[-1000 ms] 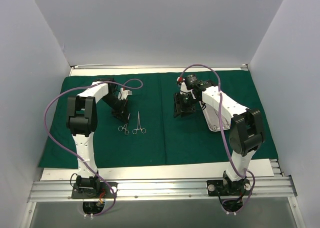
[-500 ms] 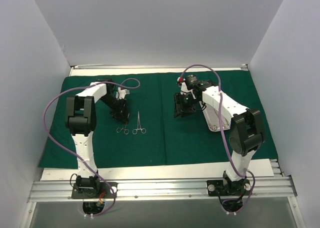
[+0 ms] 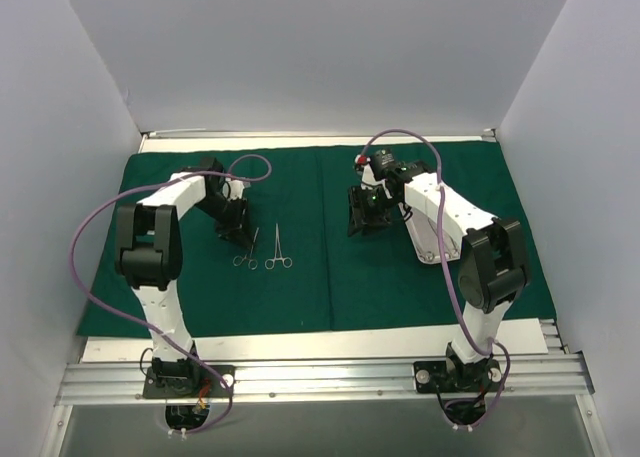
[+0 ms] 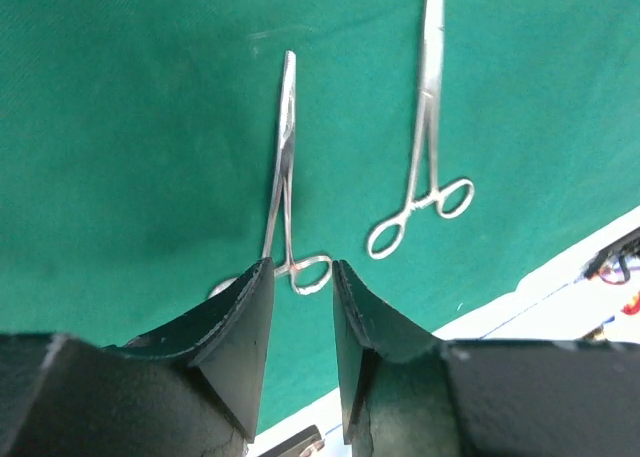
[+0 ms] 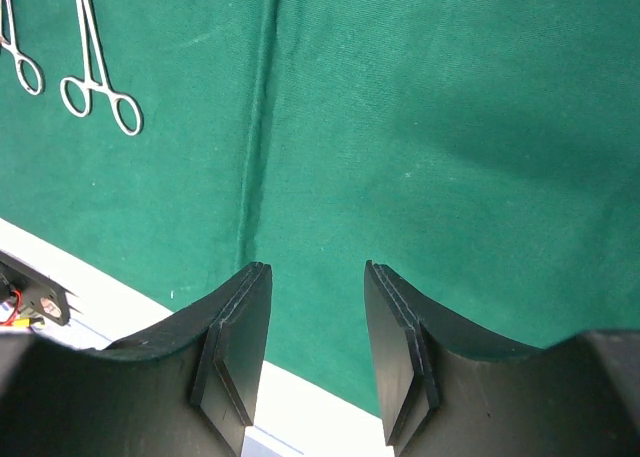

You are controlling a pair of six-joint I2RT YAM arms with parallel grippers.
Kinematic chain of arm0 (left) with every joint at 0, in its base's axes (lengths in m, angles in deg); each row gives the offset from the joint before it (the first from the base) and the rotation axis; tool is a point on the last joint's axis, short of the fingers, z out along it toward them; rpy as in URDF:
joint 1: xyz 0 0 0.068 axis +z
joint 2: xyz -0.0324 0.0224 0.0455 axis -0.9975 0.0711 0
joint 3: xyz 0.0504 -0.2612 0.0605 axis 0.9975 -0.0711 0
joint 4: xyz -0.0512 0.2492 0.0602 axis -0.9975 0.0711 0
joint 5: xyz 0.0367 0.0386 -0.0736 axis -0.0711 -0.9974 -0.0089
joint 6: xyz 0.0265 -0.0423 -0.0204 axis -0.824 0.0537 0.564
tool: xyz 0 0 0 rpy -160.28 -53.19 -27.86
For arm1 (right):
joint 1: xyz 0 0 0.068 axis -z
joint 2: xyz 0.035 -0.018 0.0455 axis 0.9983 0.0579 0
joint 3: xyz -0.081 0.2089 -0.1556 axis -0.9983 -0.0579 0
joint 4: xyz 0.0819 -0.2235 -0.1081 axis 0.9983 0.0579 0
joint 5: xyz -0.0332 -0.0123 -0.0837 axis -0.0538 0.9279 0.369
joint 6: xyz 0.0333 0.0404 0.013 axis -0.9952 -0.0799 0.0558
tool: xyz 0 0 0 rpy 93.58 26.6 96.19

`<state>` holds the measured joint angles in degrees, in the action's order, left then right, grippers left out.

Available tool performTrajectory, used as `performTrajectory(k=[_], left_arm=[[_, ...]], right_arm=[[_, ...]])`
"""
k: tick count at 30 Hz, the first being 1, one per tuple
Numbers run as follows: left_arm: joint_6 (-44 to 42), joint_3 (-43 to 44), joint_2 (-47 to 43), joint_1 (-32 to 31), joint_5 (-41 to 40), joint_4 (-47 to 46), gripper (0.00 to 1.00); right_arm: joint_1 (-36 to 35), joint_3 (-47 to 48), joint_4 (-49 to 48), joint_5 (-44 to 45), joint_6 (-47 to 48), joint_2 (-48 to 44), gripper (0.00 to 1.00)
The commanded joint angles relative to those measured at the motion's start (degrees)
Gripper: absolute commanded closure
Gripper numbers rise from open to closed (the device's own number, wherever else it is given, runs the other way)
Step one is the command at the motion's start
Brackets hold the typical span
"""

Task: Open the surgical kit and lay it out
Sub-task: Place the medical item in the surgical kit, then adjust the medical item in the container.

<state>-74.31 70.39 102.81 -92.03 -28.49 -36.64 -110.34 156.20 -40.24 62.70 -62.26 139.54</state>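
Note:
A dark green drape [image 3: 390, 292] covers the table. Two slim silver ring-handled forceps lie side by side on it, the left forceps [image 3: 247, 250] and the right forceps [image 3: 278, 248], rings toward the near edge. My left gripper [image 3: 243, 233] hangs open just above the left forceps [image 4: 283, 167], whose ring shows beyond its fingertips, and nothing is gripped [image 4: 302, 267]. The right forceps [image 4: 425, 127] lies apart. My right gripper [image 3: 364, 220] is open and empty above bare drape [image 5: 450, 127]. A steel tray [image 3: 432, 249] lies partly hidden under the right arm.
A fold seam [image 5: 255, 157] runs down the drape's middle. A white table strip [image 3: 300, 342] lies along the near edge in front of the drape. White walls close in the left, back and right sides.
My left gripper has opened and let go of the left forceps, which now lies beside the other. The left arm has swung slightly left. The right arm has not moved.

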Motion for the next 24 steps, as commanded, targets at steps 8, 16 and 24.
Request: performTrajectory(k=[8,16,24], left_arm=[[8.8,-5.6,-14.5,0.3,-5.2,-8.3,0.61],[13.2,-11.4,-20.5,0.4,-9.3,-10.9,0.61],[14.8,-15.1,-27.9,-0.6,-5.0,-13.1,0.57]], right_arm=[[1.1,0.8,0.0,9.9,-3.3,-4.3,0.59],[6.8,2.5,-2.8,23.3,-3.3,-7.9,0.58],[22.8,2.0,-1.2,27.3,-0.6,-3.6,0.62]])
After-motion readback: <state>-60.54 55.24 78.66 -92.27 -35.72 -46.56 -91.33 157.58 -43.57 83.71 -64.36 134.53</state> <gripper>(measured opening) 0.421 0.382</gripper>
